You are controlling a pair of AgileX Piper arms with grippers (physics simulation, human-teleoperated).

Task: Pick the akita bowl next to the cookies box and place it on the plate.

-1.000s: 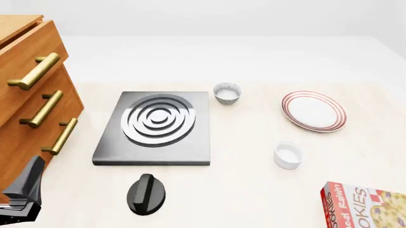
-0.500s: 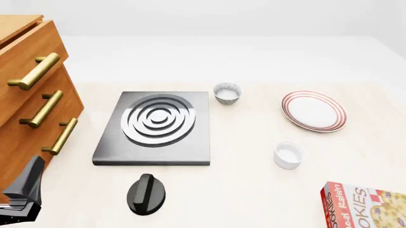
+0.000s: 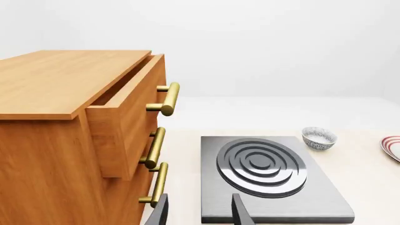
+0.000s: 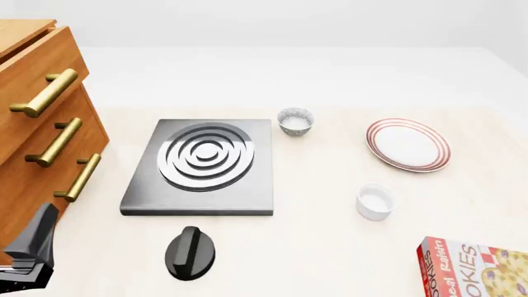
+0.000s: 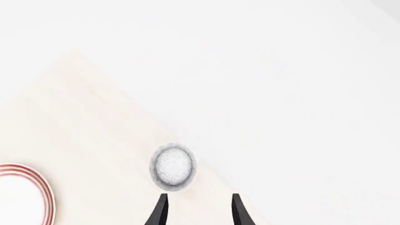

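Observation:
One speckled akita bowl [image 5: 173,167] shows only in the right wrist view, ahead of my open right gripper [image 5: 198,213] and apart from its fingertips. Beside it lies the rim of the red-ringed plate [image 5: 25,190]. This bowl lies outside the front view, so I cannot tell how near it is to the cookies box [image 4: 474,269] at the front right. A twin bowl [image 4: 295,121] stands by the stove's far right corner, left of the plate [image 4: 408,144]. My left gripper [image 4: 29,253] is open at the front left, empty, with fingers [image 3: 240,213] pointing at the stove.
A grey stove [image 4: 202,164] with a ringed burner fills the middle, its black knob [image 4: 190,252] in front. A wooden drawer cabinet [image 4: 41,130] with brass handles stands at the left, top drawer ajar. A plain white cup [image 4: 374,202] sits between the plate and the box.

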